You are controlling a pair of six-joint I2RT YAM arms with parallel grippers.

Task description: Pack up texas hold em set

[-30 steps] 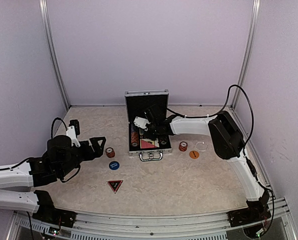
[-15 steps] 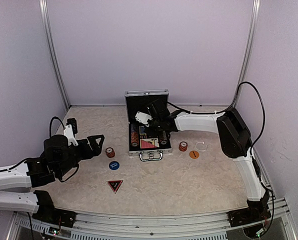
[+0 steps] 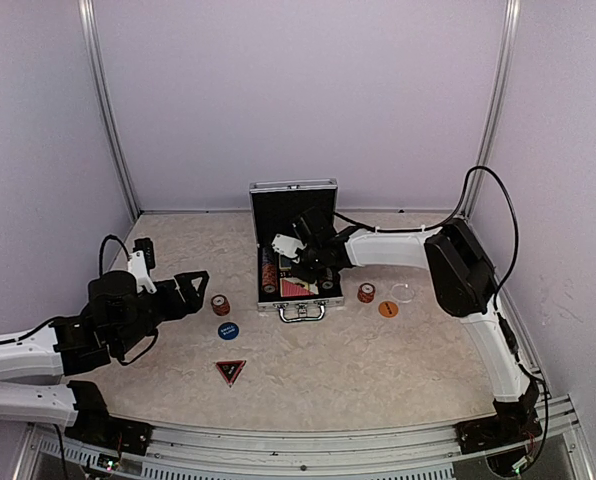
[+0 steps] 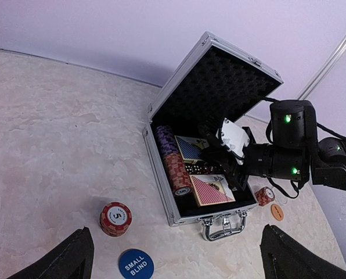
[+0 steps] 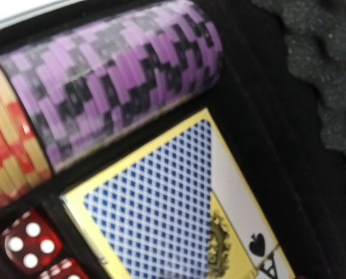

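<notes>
Red triangle (image 3: pixel 230 371): flat on the table (image 3: pixel 378 380), nearest the arm bases, well apart from the case; not yet packed.
Blue button (image 3: pixel 227 330): flat, just beyond the triangle, lettered SMALL BLIND.
Left gripper (image 3: pixel 197 292): jaws spread wide and empty, well above the table, aimed at the left chip stack (image 3: pixel 220 305) standing upright just ahead.
Orange button (image 3: pixel 388 309): flat, right of the case, with the right chip stack (image 3: pixel 366 293) and a clear disc (image 3: pixel 403 294) near it.
Case (image 3: pixel 294 300): open, handle toward the arms. It holds the red deck (image 4: pixel 211 190), dice (image 5: pixel 25 244), blue deck (image 5: pixel 161 203), and orange-red chips (image 4: pixel 177 173) and purple chips (image 5: pixel 121 75) on edge along the left wall.
Right gripper (image 3: pixel 303 262): fingers pressed together, inside the case low over the blue deck; nothing seen in it.
Lid (image 3: pixel 293 205): upright, foam-lined, at the far side.
Step in hand (judged): settling the case contents; loose pieces wait on both sides.
Procedure: raise the right gripper straight up, clear of the lid. Straddle the left chip stack squarely, close low on its sides, and carry it level to the gap at the near end of the chip row.
Caution: a high pinch may shed the lower chips; a forearm may knock the lid.
</notes>
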